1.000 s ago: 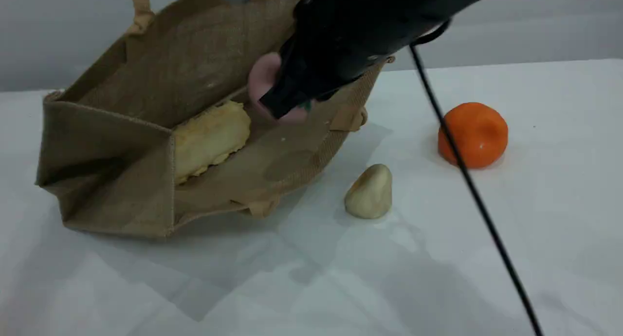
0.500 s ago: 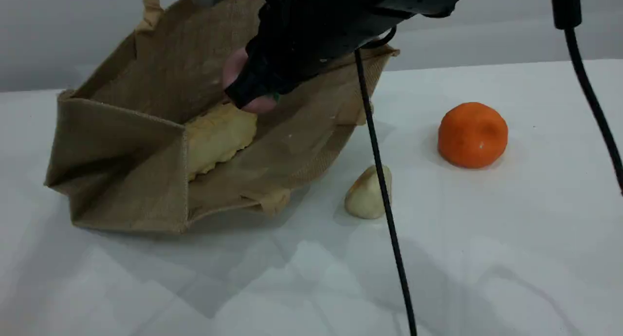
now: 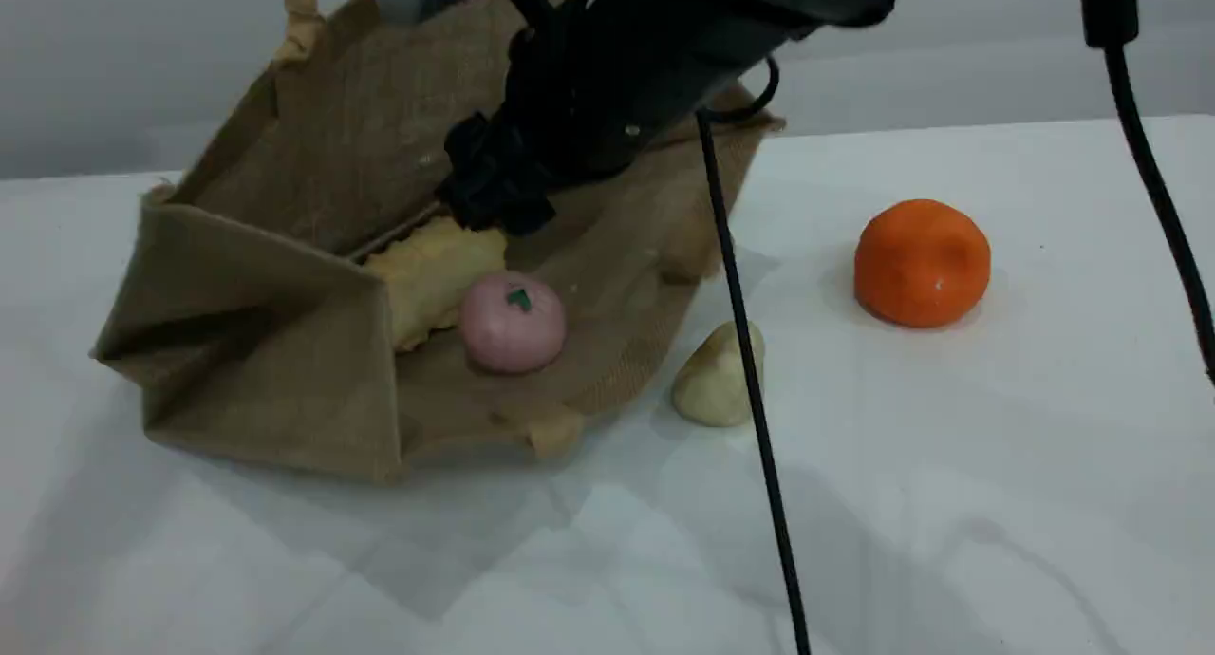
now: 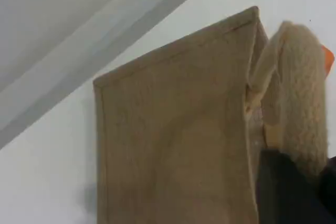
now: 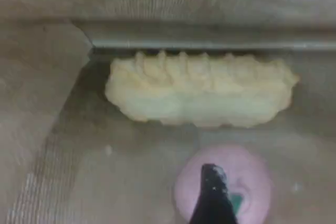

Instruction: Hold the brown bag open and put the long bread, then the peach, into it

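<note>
The brown bag (image 3: 275,351) lies tilted on its side, its mouth facing right. My left gripper (image 4: 299,182) is shut on one padded beige handle (image 4: 302,93) and holds the upper side up; the bag's wall (image 4: 173,140) fills that view. Inside, the long bread (image 3: 432,275) lies pale side up against the back fold, also seen as the long bread (image 5: 199,95). The pink peach (image 3: 513,321) with its green leaf mark rests on the lower wall beside it. My right gripper (image 3: 494,195) hangs open just above, holding nothing; one fingertip (image 5: 210,198) shows over the peach (image 5: 247,182).
A bright orange round fruit (image 3: 921,264) sits on the white table at the right. A cream pear-shaped lump (image 3: 719,380) lies just outside the bag's mouth. A black cable (image 3: 750,380) hangs across it, and a second cable (image 3: 1153,180) hangs at the far right.
The right gripper carried the peach leftward into the bag's mouth and opened. The peach dropped onto the lower wall next to the bread. The bag shifted slightly right.
</note>
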Available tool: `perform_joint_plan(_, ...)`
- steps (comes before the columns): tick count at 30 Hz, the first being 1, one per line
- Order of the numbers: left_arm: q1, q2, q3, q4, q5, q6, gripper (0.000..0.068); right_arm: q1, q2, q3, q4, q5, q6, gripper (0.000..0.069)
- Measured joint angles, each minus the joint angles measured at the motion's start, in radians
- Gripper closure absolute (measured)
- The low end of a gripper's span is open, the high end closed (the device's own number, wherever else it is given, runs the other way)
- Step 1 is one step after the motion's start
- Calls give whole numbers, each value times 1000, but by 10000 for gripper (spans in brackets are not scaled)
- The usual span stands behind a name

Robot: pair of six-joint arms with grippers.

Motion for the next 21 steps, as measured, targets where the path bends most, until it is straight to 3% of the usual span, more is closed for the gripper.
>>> perform_joint_plan(9,0,0,0,1,-1,0,589,-45,-125,1,-9,114,-7,233)
perform_joint_plan(21,0,0,0,3,-1,0,589,-290,-353,1,-14,413,11,233)
